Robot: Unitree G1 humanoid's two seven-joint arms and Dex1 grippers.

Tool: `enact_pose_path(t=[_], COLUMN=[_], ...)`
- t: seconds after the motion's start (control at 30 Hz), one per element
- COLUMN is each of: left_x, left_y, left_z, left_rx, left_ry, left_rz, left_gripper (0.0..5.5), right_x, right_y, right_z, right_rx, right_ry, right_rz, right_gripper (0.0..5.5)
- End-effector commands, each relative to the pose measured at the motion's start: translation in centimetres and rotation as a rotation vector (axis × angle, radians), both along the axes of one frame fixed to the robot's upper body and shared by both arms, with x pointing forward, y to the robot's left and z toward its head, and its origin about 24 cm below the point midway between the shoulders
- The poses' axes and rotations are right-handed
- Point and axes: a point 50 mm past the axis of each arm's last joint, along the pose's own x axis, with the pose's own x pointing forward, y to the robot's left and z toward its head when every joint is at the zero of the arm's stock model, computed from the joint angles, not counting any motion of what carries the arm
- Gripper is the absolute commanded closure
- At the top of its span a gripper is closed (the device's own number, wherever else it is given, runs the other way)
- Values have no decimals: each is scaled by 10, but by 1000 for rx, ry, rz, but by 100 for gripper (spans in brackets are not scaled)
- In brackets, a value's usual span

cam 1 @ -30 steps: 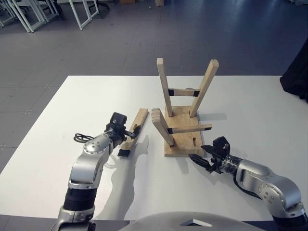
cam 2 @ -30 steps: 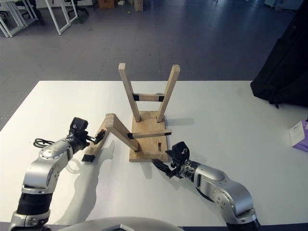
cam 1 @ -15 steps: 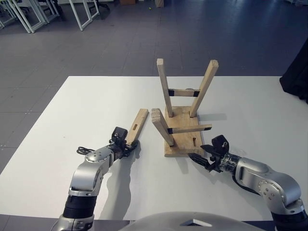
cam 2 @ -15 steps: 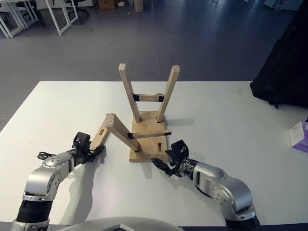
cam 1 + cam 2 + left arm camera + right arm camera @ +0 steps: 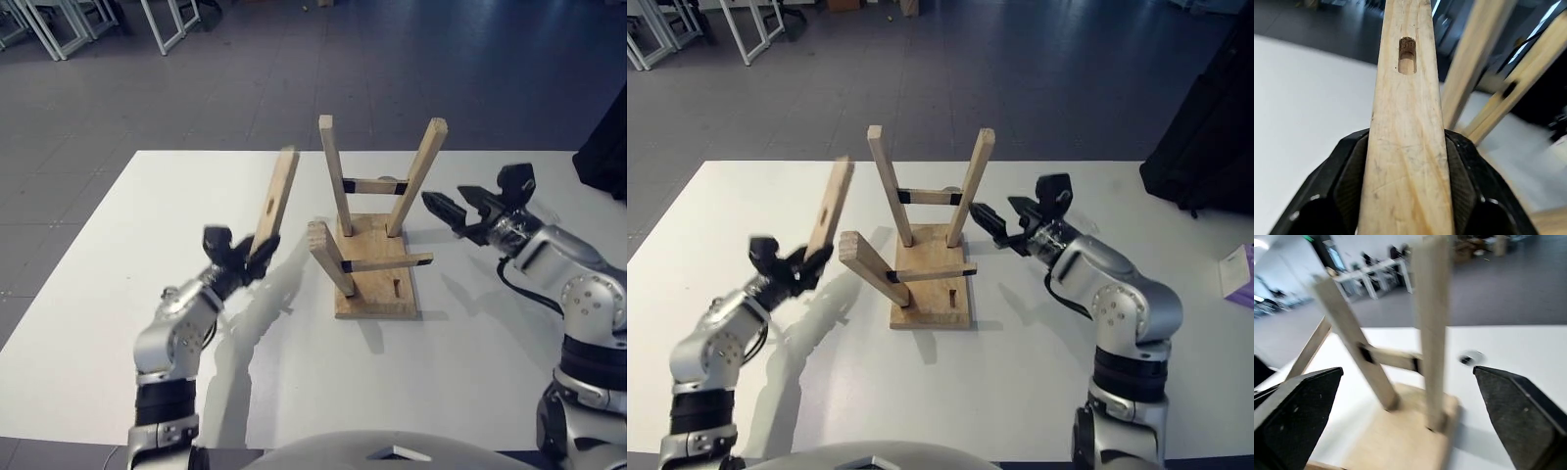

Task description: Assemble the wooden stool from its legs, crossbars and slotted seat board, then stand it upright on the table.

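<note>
The left end effector (image 5: 243, 262) has lifted the loose leg (image 5: 276, 196), clamped, at the seat board's (image 5: 377, 299) 9 o'clock, the right end effector (image 5: 443, 196) spread empty at 3 o'clock; next it likely needs slotting in.

Pale bare wood — matt, faintly scratched — makes the loose leg (image 5: 1408, 147) and seat board (image 5: 377, 294). The left gripper (image 5: 255, 255) has black, finely dimpled pads (image 5: 1349, 181). The white table (image 5: 118, 225) looks smooth.

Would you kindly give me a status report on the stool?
Left gripper shut on raised leg. Right gripper open beside stool. Stool upside down, unfinished.
</note>
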Motion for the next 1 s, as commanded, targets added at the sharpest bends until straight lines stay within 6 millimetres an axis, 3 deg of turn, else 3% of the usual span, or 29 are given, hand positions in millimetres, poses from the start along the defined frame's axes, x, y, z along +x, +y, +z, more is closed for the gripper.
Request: enact_pose_path(t=[0.03, 0.2, 0.53, 0.9, 1.0], left_x=[2, -4, -2, -4, 0], left_y=[-15, -26, -43, -43, -41], left_z=[96, 110, 97, 94, 95], left_rx=[-285, -313, -235, -168, -156], left_ry=[-264, -215, -149, -133, -148], left_rz=[-466, -753, -832, -890, -859], left_gripper=[344, 344, 344, 344, 344], right_x=[8, -1, -13, -17, -17], right_y=[21, 54, 84, 82, 75], right_z=[56, 78, 95, 92, 94], right_rx=[313, 408, 430, 370, 334], right_ry=[-91, -82, -73, -29, -33], right_rz=[272, 532, 720, 802, 810], right_gripper=[55, 55, 55, 294, 338])
